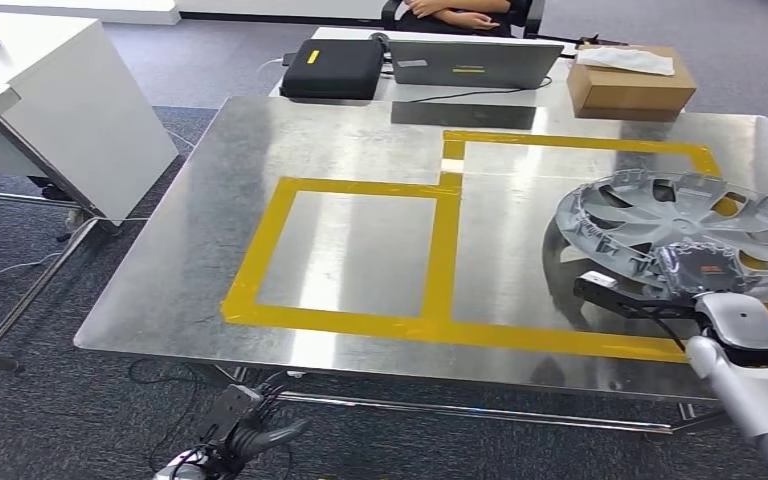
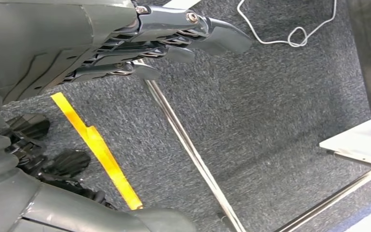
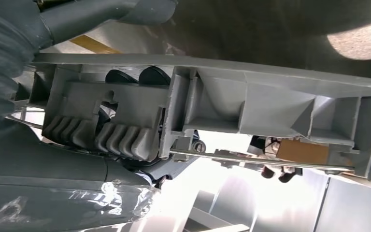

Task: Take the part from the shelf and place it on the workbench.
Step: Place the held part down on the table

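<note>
A black case [image 1: 333, 69] and a grey laptop [image 1: 474, 63] sit side by side on the far desk, with a brown cardboard box [image 1: 629, 87] to their right. A person's folded arms [image 1: 457, 14] rest behind them. A white cabinet [image 1: 52, 108] stands at left on grey carpet [image 1: 20, 320].

We've got dark grey carpet [image 1: 80, 420] all round, with a white cable [image 2: 290, 29] trailing on it. A white desk [image 1: 60, 110] sits off to the far left, and another desk [image 1: 360, 95] up ahead carries a laptop [image 1: 475, 63], black case [image 1: 333, 68] and cardboard box [image 1: 630, 88].
</note>
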You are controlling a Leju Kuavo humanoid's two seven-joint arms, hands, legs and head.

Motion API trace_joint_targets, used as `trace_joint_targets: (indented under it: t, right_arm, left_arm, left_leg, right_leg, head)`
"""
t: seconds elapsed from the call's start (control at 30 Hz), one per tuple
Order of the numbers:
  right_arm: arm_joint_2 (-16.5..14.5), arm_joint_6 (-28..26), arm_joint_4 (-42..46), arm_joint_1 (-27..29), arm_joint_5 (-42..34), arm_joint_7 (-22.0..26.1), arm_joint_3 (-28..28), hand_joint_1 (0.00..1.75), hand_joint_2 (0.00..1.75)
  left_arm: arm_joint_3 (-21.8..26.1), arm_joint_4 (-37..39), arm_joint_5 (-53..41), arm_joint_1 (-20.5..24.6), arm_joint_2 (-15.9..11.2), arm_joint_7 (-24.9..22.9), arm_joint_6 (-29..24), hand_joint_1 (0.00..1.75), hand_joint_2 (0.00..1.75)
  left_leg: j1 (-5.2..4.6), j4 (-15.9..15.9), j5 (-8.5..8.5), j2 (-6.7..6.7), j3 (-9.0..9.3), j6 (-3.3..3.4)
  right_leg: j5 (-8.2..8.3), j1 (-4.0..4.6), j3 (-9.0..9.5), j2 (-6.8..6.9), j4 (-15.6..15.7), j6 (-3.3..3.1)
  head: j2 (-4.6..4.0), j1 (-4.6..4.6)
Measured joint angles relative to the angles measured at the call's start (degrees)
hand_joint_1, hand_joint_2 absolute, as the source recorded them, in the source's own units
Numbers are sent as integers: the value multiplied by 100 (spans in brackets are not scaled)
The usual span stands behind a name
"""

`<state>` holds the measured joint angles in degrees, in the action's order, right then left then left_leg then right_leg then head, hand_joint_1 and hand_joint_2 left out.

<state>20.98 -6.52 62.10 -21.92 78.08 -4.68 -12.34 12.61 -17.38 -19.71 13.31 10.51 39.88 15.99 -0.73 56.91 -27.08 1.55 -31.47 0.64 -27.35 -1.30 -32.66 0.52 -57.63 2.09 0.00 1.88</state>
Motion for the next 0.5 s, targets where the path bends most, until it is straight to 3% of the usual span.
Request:
trace_joint_targets:
  t: [0.03, 0.17, 0.27, 0.4, 0.5]
  right_arm:
    - [-2, -1, -9, -2, -1, 0, -8, 175, 175]
    - [-4, -3, -35, -5, -9, 1, -37, 0, 0]
    - [-7, -6, -58, 0, -29, 2, -69, 0, 0]
    - [-9, -51, -84, 47, -100, -10, -99, 0, 0]
    - [-14, -157, -72, 107, -260, 1, -71, 0, 0]
  left_arm:
    - [-1, 0, -1, 0, -1, 1, -1, 0, 175]
    - [-3, 0, -4, 0, -4, -1, -16, 0, 175]
    - [-8, 0, -39, 0, -4, -4, -80, 0, 175]
    - [-9, 0, -34, -1, -5, -18, -120, 0, 0]
    - [-8, 0, -1, -2, -8, -58, -115, 0, 0]
  left_leg:
    - [0, 0, 0, 0, 0, 0]
    - [0, 0, 1, 0, 0, 0]
    - [0, 0, 2, 0, -1, 0]
    - [0, 1, 6, -2, -10, 4]
    - [0, 1, 7, -2, -13, 4]
  right_leg:
    - [1, 0, 0, 0, 0, 1]
    - [3, 0, -1, 0, 0, 2]
    - [3, 0, -3, 0, 0, 2]
    - [4, 0, -11, 6, 0, 2]
    - [5, 0, -13, 5, 0, 1]
  head:
    - [0, 0]
    - [0, 0]
    - [0, 0]
    - [0, 1]
    - [0, 1]
